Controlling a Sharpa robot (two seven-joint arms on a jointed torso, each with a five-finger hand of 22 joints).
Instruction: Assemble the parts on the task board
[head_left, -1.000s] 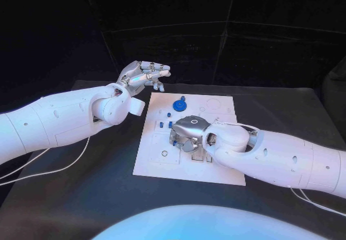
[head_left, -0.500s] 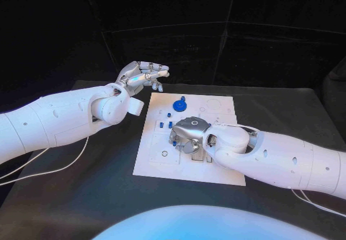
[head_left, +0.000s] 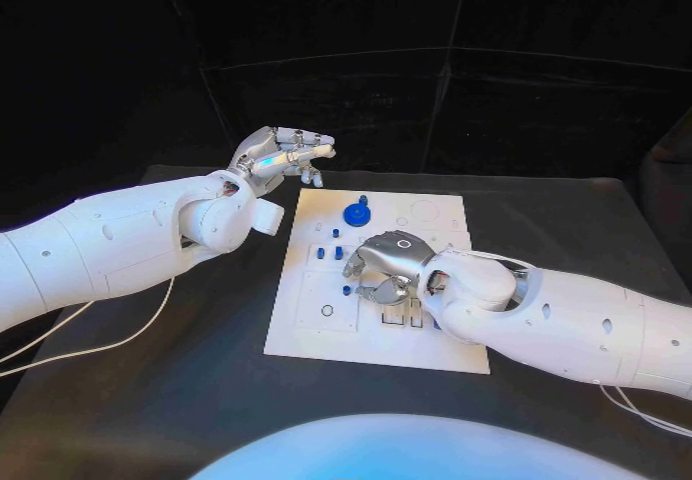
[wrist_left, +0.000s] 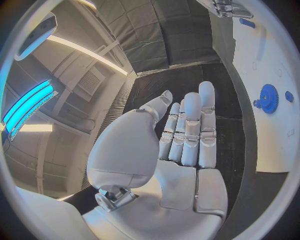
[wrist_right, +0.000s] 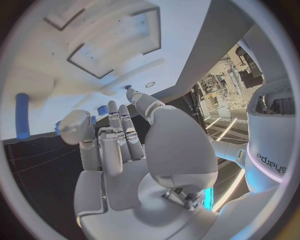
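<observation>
The right robot hand (head_left: 387, 268) hovers over the middle of the task board (head_left: 310, 325), fingers curled and holding nothing visible, seemingly moving away after letting go of a small blue part (head_left: 330, 251) there. The left robot hand (head_left: 278, 153) waits beyond the board's far left corner, fingers loosely together and empty, probably keeping clear; a blue gear (head_left: 358, 212) sits near the board's far edge.

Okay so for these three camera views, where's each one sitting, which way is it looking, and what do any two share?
Head view: on the robot's head, looking down at the task board; both arms, left hand, right hand.
Left wrist view: behind the left hand, facing the table's far edge and the board's edge.
Right wrist view: behind the right hand, facing the board.
Shared: head and left wrist views both show the blue gear.
</observation>
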